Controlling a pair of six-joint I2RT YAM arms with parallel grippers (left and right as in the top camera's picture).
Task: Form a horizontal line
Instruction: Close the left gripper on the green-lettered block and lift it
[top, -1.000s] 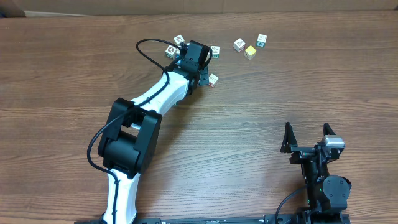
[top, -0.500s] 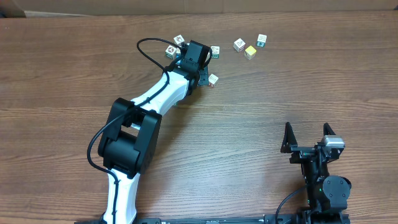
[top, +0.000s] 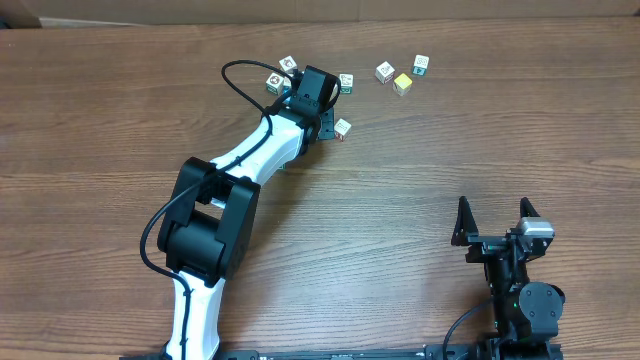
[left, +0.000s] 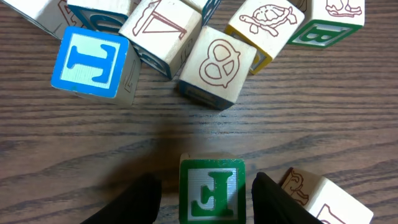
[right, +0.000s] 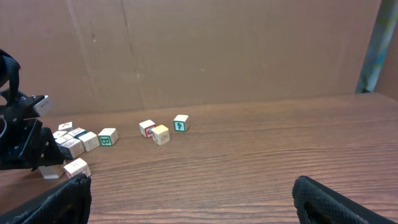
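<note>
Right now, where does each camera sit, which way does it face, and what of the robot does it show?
Overhead: above the table, facing straight down; shows the left arm stretched to the blocks and the right arm at lower right.
Left wrist: on the left tool, looking down at the green J block between its two fingers.
Right wrist: on the right tool, looking level across the table to a cardboard wall; its open fingertips fill the bottom corners.
Shared: overhead and right wrist both show the yellow-faced block.

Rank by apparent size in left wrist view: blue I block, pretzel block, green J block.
1. pretzel block and blue I block: about alike, not ranked.
2. green J block: smallest, though possibly cropped at the bottom edge.
</note>
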